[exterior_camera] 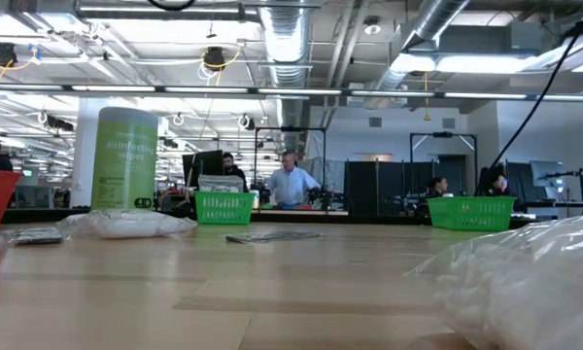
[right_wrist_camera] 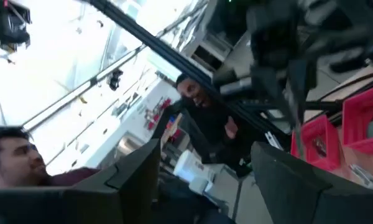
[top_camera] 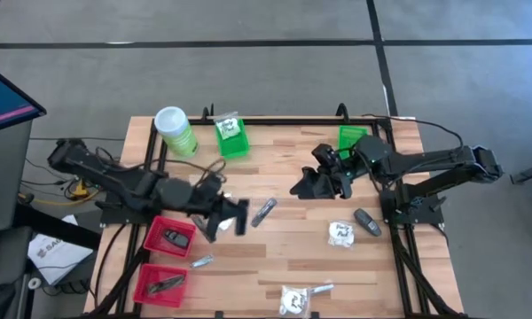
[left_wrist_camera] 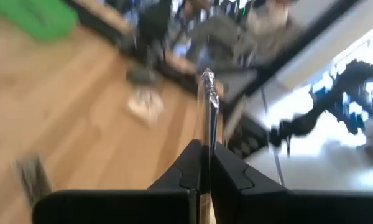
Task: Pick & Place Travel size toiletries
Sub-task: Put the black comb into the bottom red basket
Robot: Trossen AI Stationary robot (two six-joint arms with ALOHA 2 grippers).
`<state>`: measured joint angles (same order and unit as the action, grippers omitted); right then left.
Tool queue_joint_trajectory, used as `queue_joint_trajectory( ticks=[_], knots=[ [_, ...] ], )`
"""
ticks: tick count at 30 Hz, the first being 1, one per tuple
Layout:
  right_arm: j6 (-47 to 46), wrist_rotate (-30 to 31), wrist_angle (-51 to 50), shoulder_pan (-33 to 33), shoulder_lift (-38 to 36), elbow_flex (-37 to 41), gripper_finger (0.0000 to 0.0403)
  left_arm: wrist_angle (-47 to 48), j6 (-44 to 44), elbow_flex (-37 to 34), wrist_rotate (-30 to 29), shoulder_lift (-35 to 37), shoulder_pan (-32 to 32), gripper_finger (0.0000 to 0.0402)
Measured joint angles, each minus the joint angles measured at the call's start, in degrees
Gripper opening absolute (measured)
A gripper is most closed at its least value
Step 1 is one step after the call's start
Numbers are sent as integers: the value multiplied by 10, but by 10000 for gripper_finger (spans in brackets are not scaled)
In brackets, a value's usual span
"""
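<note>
My left gripper (top_camera: pixel 238 216) hangs over the table's left middle, beside a red basket (top_camera: pixel 169 236), shut on a slim silvery sachet (left_wrist_camera: pixel 208 106). My right gripper (top_camera: pixel 312 183) hangs open over the far middle; nothing shows between its fingers (right_wrist_camera: pixel 205 180). Another silvery sachet (top_camera: pixel 264 211) lies flat on the wood between the two grippers. Also on the table are white packets (top_camera: pixel 340 233) (top_camera: pixel 294 299), a dark oval piece (top_camera: pixel 367 221) and a small sachet (top_camera: pixel 201 262). Neither gripper shows in the low view. My left gripper pinches the silvery sachet between its two fingers, on the sachet's two flat faces (left_wrist_camera: pixel 207 147). The sachet shows edge-on and sticks straight out past the fingertips, its free end (left_wrist_camera: pixel 208 79) in the air. It is lifted clear of the table.
A tall light-green canister (top_camera: pixel 175 131) stands at the far left. Next to it a green basket (top_camera: pixel 231 136) holds a white packet, and another green basket (top_camera: pixel 353 137) sits far right. A second red basket (top_camera: pixel 160 283) holds a dark piece at the near left. People show in the room beyond.
</note>
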<state>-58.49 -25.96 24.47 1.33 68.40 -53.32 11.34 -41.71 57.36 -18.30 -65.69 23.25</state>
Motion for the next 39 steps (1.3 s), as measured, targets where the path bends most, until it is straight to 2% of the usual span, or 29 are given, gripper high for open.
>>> queue_joint_trajectory(
  ticks=[7, 11, 15, 17, 20, 24, 31, 39],
  knots=[
    [-3, 67, 1, 21, 0, 0, 241, 137, -97, 0, -16, 5, 127, 5],
    [-2, 104, 2, 33, 4, 0, 242, 234, -216, 0, -32, 4, 203, 5],
    [-8, 110, 0, 36, 14, 0, 241, 305, -325, 0, -32, -11, 277, 5],
    [-12, 110, -1, 38, 14, 0, 241, 317, -357, 0, -18, -28, 305, 5],
    [-3, 111, 1, 39, 17, 0, 242, 331, -396, 0, 33, -64, 335, 5],
    [-2, 113, 18, 39, 22, 1, 241, 335, -431, 0, 90, -119, 370, 5],
    [-4, 125, 39, 56, 39, 0, 241, 338, -443, 0, 153, -183, 414, 5],
    [-8, 145, 57, 66, 56, 2, 241, 365, -441, 0, 145, -202, 439, 5]
  ],
)
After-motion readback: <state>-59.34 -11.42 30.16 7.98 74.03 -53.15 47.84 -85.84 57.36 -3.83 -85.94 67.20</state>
